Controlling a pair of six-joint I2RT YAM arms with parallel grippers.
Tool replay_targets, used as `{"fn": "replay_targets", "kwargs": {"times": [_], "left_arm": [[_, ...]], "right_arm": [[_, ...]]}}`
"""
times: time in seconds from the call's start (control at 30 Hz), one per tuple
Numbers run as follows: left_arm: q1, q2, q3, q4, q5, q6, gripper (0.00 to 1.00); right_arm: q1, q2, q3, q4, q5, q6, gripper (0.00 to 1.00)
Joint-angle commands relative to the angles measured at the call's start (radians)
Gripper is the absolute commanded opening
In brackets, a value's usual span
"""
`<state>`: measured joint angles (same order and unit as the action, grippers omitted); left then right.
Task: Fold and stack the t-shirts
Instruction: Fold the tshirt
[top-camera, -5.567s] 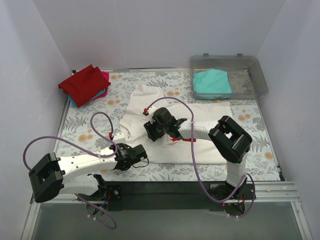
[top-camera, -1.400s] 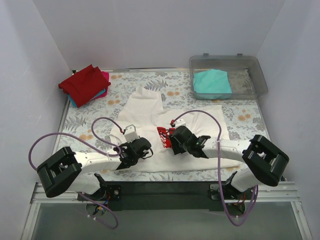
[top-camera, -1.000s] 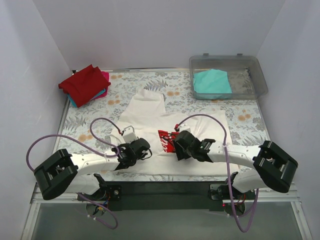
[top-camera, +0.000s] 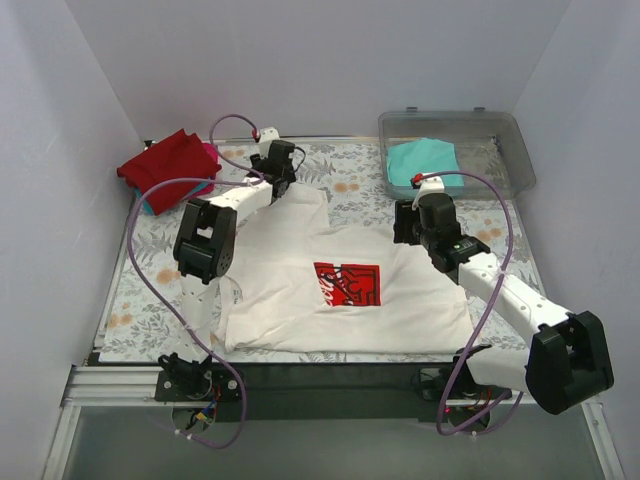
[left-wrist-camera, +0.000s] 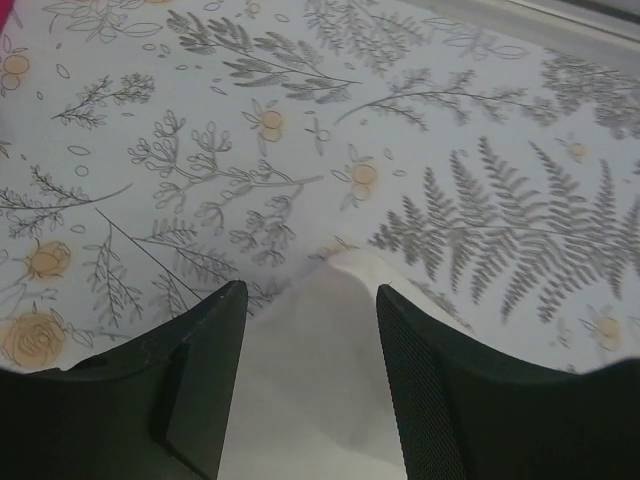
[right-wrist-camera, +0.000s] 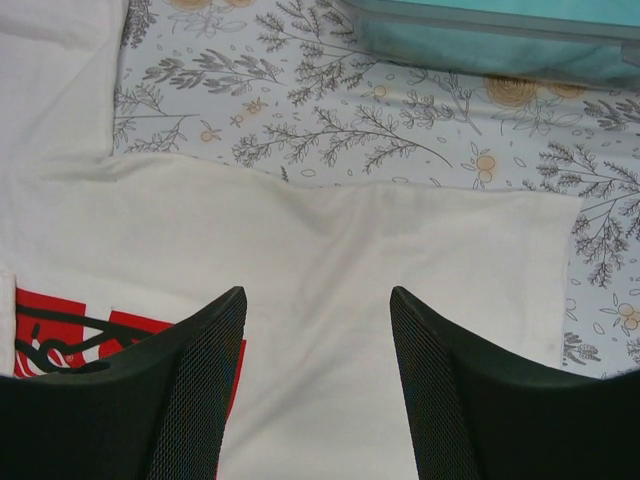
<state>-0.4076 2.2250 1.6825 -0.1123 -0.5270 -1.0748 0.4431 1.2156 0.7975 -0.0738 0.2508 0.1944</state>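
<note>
**Item 1. White t-shirt** (top-camera: 300, 300). Spread flat on the floral tablecloth (top-camera: 160, 270), in the middle and near part of the table. Its red square print (top-camera: 347, 284) faces up and lies between the 2 arms.

**Item 2. Left gripper** (left-wrist-camera: 308, 300). It is reached out to the far-left tip of the white t-shirt. The jaws stand apart with nothing pinched. A rounded corner of white cloth lies on the tablecloth between the 2 fingers (left-wrist-camera: 190, 380), and its tip ends just past the fingertips. Whether the fingers touch the cloth cannot be told.

**Item 3. Right gripper** (right-wrist-camera: 318, 300). It sits over the far-right part of the white t-shirt, jaws apart and holding nothing. White cloth runs beneath both fingers. The shirt's far edge lies ahead of the fingertips, with tablecloth beyond. The print shows at the lower left of the wrist view, partly behind 1 finger.

**Item 4. Stack of folded t-shirts** (top-camera: 165, 168). In the far-left corner, red on top (pink and blue edges show beneath). It is near the left gripper, on its left, and apart from it.

**Item 5. Teal t-shirt** (top-camera: 425, 165). Folded, inside the clear plastic bin (top-camera: 510, 150) at the far right, beyond the right gripper and apart from it.
</note>
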Motion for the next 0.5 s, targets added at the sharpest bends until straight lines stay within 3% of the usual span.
{"fn": "replay_targets", "kwargs": {"times": [0.0,0.47], "left_arm": [[0.053,0.001,0.085,-0.016,0.068,0.033,0.51],[0.098,0.1,0.172,-0.044,0.246,-0.037,0.51]], "right_arm": [[-0.021,-0.027,-0.024,0.057,-0.053,-0.027,0.54],[-0.053,0.035,-0.029,0.089,-0.093,-0.033,0.54]]}}
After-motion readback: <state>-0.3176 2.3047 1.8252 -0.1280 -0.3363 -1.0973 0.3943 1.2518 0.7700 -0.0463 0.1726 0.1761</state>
